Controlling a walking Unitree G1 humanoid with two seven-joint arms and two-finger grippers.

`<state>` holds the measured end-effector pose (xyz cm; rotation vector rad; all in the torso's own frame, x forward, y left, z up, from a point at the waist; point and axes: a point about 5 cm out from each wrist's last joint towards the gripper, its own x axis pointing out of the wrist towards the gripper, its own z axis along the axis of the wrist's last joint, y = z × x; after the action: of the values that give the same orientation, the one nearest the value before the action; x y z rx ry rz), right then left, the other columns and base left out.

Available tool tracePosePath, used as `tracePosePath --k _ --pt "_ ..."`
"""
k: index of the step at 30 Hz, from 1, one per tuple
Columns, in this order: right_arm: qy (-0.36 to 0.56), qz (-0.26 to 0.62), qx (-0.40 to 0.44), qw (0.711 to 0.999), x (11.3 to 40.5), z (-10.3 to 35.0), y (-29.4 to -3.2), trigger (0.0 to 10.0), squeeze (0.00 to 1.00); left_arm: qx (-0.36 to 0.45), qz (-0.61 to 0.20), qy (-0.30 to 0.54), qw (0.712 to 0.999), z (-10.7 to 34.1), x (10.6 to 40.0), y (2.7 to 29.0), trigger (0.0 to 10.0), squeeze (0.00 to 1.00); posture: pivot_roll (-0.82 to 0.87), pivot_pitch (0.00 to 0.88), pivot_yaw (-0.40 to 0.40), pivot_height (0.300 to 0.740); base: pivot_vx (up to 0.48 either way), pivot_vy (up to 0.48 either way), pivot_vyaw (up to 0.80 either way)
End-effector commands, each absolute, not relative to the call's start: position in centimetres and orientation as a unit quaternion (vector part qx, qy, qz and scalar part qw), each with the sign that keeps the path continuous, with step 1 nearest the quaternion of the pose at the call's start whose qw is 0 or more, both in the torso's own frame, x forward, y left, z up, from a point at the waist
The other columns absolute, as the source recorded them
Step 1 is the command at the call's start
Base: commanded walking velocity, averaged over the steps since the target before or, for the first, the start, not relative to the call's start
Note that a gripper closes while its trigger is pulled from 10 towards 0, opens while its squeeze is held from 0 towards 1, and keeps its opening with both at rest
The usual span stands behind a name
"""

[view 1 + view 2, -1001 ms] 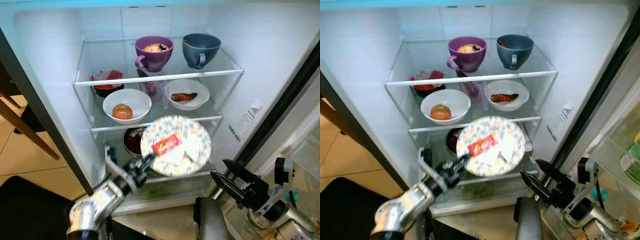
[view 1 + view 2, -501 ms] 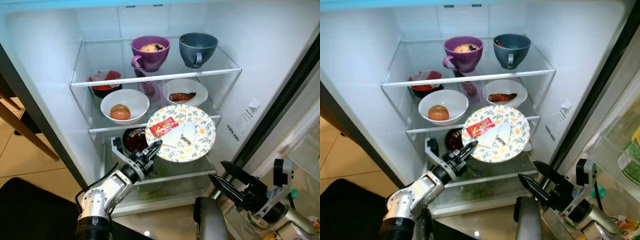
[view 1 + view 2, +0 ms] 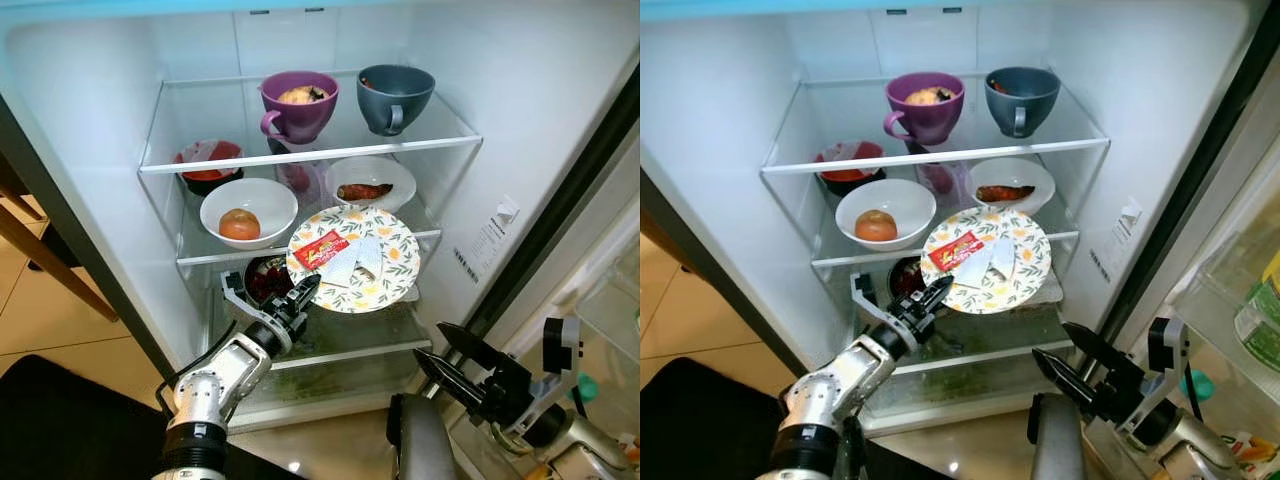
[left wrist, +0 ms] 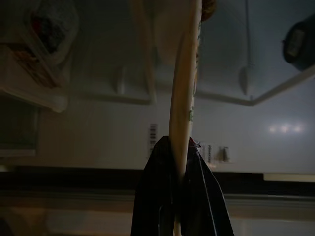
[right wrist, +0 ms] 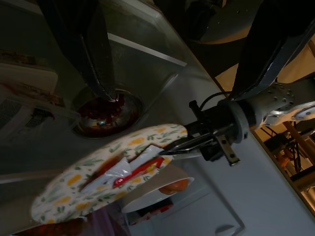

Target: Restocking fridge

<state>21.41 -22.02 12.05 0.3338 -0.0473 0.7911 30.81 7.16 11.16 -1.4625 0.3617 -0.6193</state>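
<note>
A floral plate (image 3: 353,258) carrying a red packet and white wrapped pieces hangs tilted inside the open fridge, over the lower glass shelf (image 3: 350,345) and just below the middle shelf's front edge. My left gripper (image 3: 300,298) is shut on the plate's near-left rim. In the left wrist view the plate (image 4: 184,98) runs edge-on between the two black fingers (image 4: 160,196). My right gripper (image 3: 430,343) stands open and empty, low at the fridge's right front corner. The right wrist view looks across at the plate (image 5: 106,169) and the left gripper (image 5: 172,147).
On the top shelf stand a purple mug (image 3: 298,103) and a grey-blue mug (image 3: 397,97). The middle shelf holds two white bowls (image 3: 247,210) (image 3: 369,183) with food, a red-black bowl (image 3: 210,160) and a jar (image 3: 295,178). Beneath the plate's left side sits a dark bowl (image 3: 266,280).
The left arm has reached forward, carrying the plate deeper into the fridge. The right gripper has barely moved.
</note>
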Motion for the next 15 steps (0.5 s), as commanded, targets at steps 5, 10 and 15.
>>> tracePosePath --k 5,10,15 --pt "-0.019 0.389 0.159 0.907 21.2 12.2 -21.8 10.0 0.0 -0.636 -0.251 0.186 0.706 10.6 31.2 6.3 10.0 0.0 -0.09 0.136 0.04 0.375 0.0 0.0 0.0" --pt "-0.019 0.389 0.158 0.908 21.2 12.3 -21.7 10.0 0.0 -0.624 -0.243 0.189 0.718 10.9 31.5 6.4 10.0 0.0 -0.09 0.14 0.041 0.375 0.0 0.0 0.0" --pt "-0.019 0.39 0.158 0.907 21.3 12.3 -21.6 10.0 0.0 -0.624 -0.228 0.182 0.725 11.2 32.2 6.6 10.0 0.0 -0.09 0.141 0.041 0.375 0.0 0.0 0.0"
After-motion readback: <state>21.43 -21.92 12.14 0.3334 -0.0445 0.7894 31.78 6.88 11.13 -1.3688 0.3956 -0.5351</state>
